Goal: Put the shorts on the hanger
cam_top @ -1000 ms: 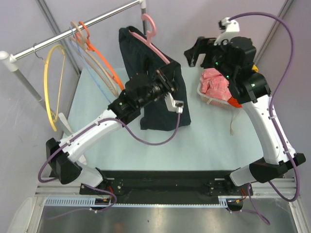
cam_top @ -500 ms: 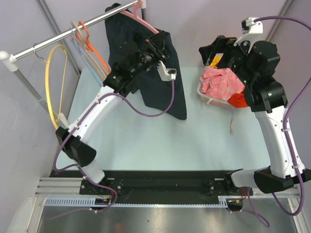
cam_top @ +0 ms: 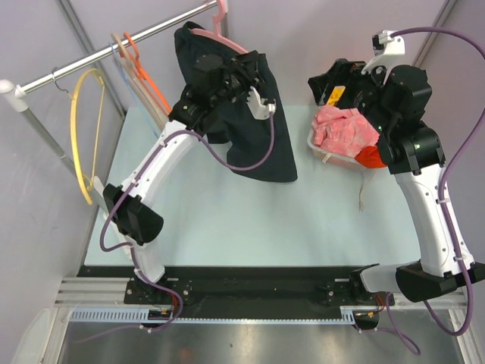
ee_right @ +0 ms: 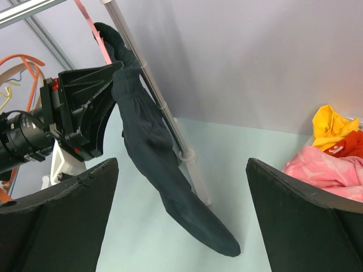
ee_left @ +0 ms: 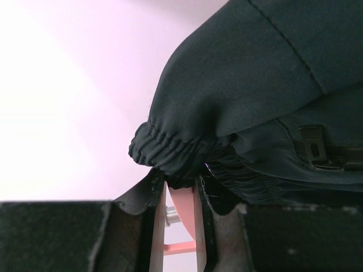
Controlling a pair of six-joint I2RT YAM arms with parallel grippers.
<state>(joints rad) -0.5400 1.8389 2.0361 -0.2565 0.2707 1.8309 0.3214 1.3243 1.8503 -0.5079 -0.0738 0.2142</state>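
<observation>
Since a second earlier, the left arm had swung toward the rail, and the shorts [cam_top: 258,136], still dangling from the hanger [cam_top: 223,43], were now up by the far end of the rail [cam_top: 114,47]. My right arm had barely moved and was still over the basket [cam_top: 322,155] of pink and orange clothes.

I judged the main work done: the waistband was draped over the pink bar and both legs hung down together. My left gripper [ee_left: 180,192] was pinched on that bar just below the gathered waistband. My right gripper [ee_right: 181,221] stood spread wide with nothing between its fingers.

What seemed left was seating the hook on the rail and letting go. The hook sat right at the rail's end, but I could not tell whether it was over the rail. I also could not tell whether the lower hem touched the table.
</observation>
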